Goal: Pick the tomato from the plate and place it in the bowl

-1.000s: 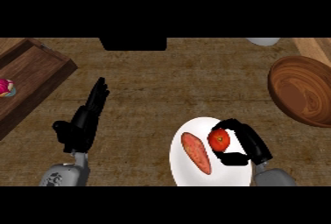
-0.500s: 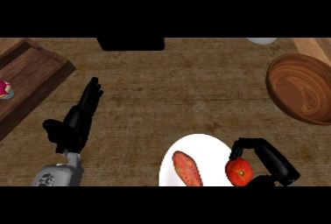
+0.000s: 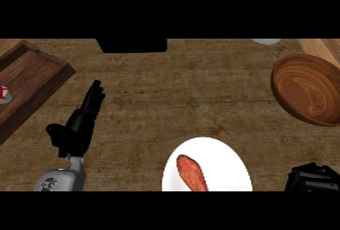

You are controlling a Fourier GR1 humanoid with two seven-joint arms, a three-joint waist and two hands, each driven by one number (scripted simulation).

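Observation:
The white plate point(image 3: 222, 155) lies at the lower middle, and a long orange-red vegetable point(image 3: 191, 173) rests on it. No tomato shows on the plate. My right hand point(image 3: 312, 179) is at the lower right corner, just right of the plate and partly cut off. Its fingers are curled, and the tomato it held a moment ago is hidden. The wooden bowl point(image 3: 310, 90) sits at the right edge, well above that hand. My left hand point(image 3: 78, 126) rests open at the left with its fingers straight.
A wooden tray point(image 3: 30, 78) lies at the left edge with a pink-red item point(image 3: 3, 94) on it. A black object point(image 3: 133, 45) stands at the top middle, and a white object point(image 3: 266, 41) at the top right.
My right hand lifted the tomato off the plate and drew it down and right, toward the lower right corner, where the tomato no longer shows. The left hand barely moved.

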